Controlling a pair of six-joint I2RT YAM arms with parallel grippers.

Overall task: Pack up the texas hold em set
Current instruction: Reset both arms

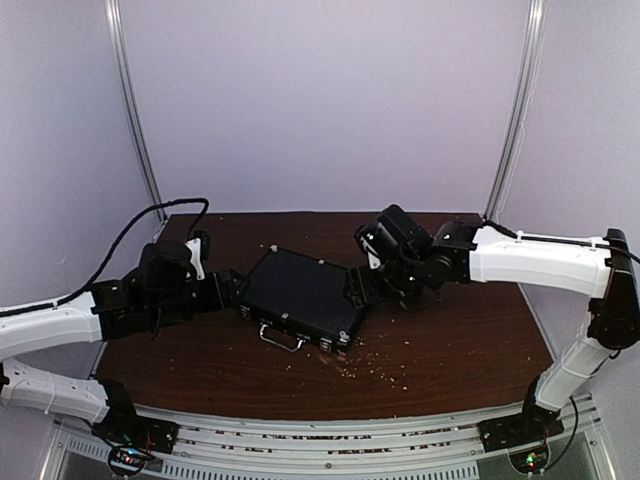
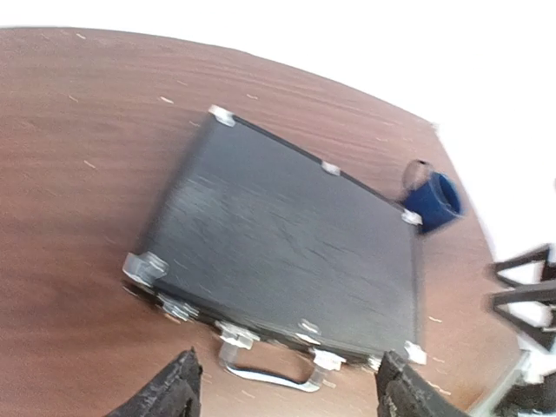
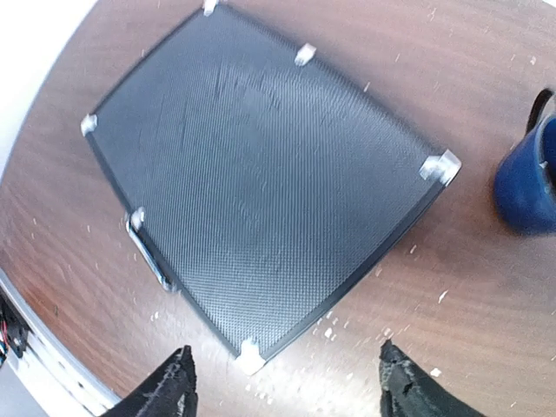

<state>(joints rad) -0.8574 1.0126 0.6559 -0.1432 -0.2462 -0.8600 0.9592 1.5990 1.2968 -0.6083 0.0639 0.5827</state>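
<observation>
The texas hold em set shows as a flat black briefcase, lid shut, lying on the brown table with its silver handle toward the near edge. My left gripper hovers at the case's left end, open and empty. In the left wrist view the case fills the middle, and the handle lies just ahead of my open left gripper. My right gripper is at the case's right edge. In the right wrist view a silver-capped corner of the case sits above my open, empty right gripper.
A dark blue cup stands just past the case's far right corner, also seen in the left wrist view as the cup. Pale crumbs are scattered on the wood in front of the case. A metal rail runs along the table's near edge.
</observation>
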